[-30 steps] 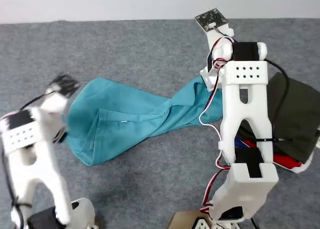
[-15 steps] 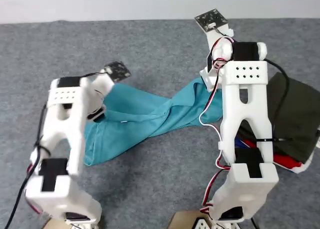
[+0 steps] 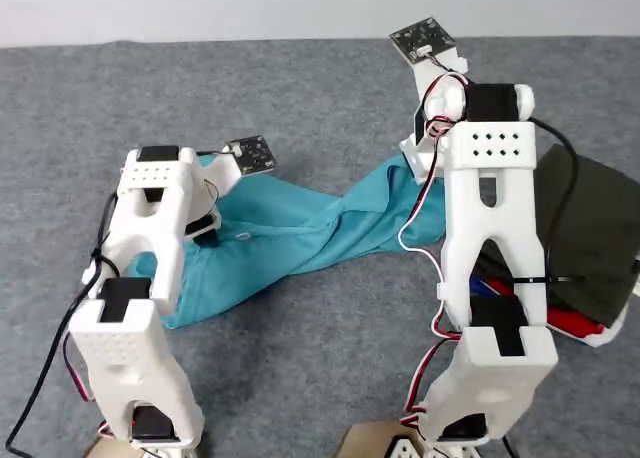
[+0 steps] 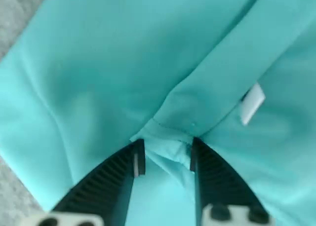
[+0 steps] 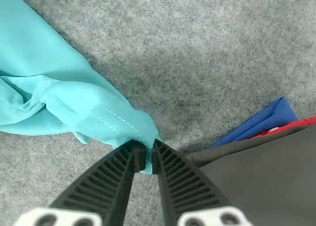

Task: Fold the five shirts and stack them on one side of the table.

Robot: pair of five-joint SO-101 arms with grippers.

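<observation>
**Teal shirt pinched at one end, straddled at the other**

The right gripper (image 5: 146, 159) is closed tight on a stitched hem corner of the teal shirt (image 3: 300, 233), which trails away from its tips across the grey table cover (image 3: 300, 88). Just beside those jaws sits the stack: a dark shirt (image 5: 256, 176) over a red edge (image 5: 298, 123) and a blue edge (image 5: 261, 122) (from above, the arm covers much of it). The left gripper (image 4: 165, 154) stands partly open, with a raised fold of the shirt between its tips and a white label (image 4: 252, 103) just beyond them. From above, its own arm covers most of those jaws.
</observation>
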